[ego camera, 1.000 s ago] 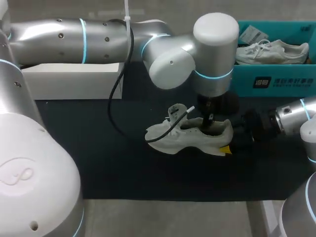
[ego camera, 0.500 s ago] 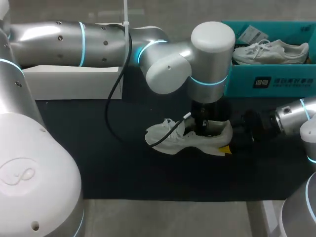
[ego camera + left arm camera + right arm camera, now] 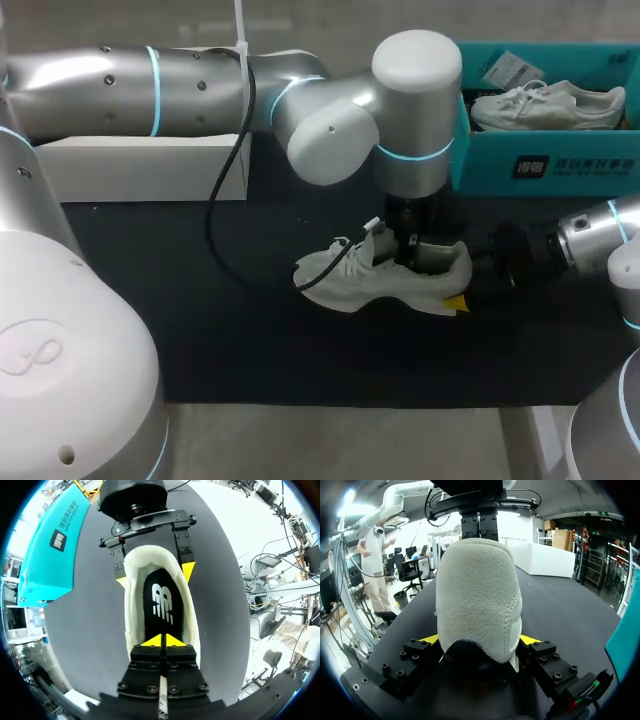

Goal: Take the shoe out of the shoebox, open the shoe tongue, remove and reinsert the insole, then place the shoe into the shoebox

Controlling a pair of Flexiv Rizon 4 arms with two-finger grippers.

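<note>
Shoe (image 3: pixel 385 280) is set upright on the dark mat (image 3: pixel 200 330); the teal shoebox (image 3: pixel 545 165) is noted just beyond the shoe.

Left wrist view: the left gripper (image 3: pixel 161 641) is lowered inside the shoe, above the insole (image 3: pixel 162 605). Its tips are pressed together, seemingly on nothing.

Right wrist view: the shoe's heel is clamped by the right gripper (image 3: pixel 479 647), one finger on each side.
</note>
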